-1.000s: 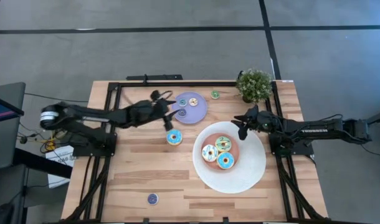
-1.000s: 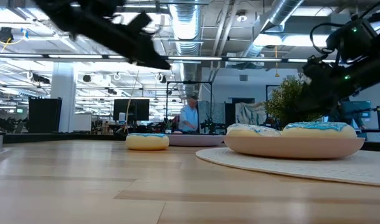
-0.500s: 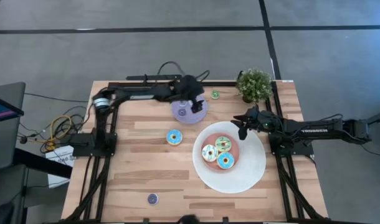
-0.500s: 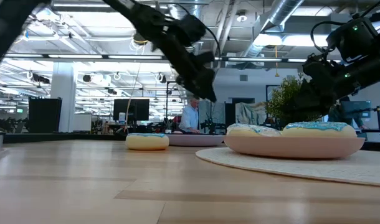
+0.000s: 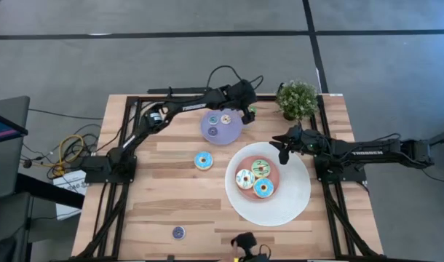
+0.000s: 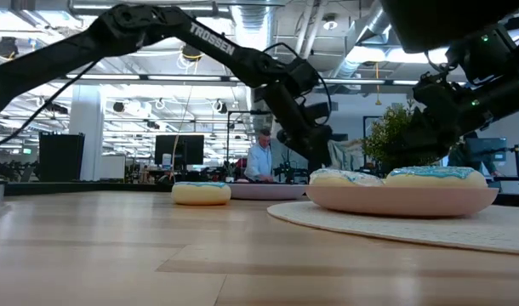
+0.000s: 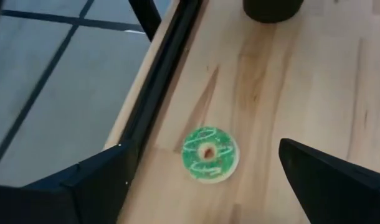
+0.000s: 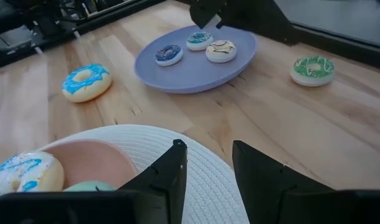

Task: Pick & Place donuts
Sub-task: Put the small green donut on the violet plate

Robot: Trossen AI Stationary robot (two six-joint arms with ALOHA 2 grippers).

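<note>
- Left claw [image 7: 205, 186] now swung from lavender plate [image 5: 211, 132] to tiny green donut [image 7: 209, 154], spread wide, empty.
- Grasp likely next.
- Right claw [image 8: 209, 163] parked, part-open, empty, over white plate [image 5: 295, 204].

Bare wood all round the tiny green donut [image 7: 209, 154], reachable from above between wide-spread fingers [image 7: 330, 183]. Hemmed by the black frame rail [image 5: 207, 97] on the far side, the potted plant [image 5: 297, 100] near one side, the lavender plate [image 5: 222, 126] near the other.
</note>
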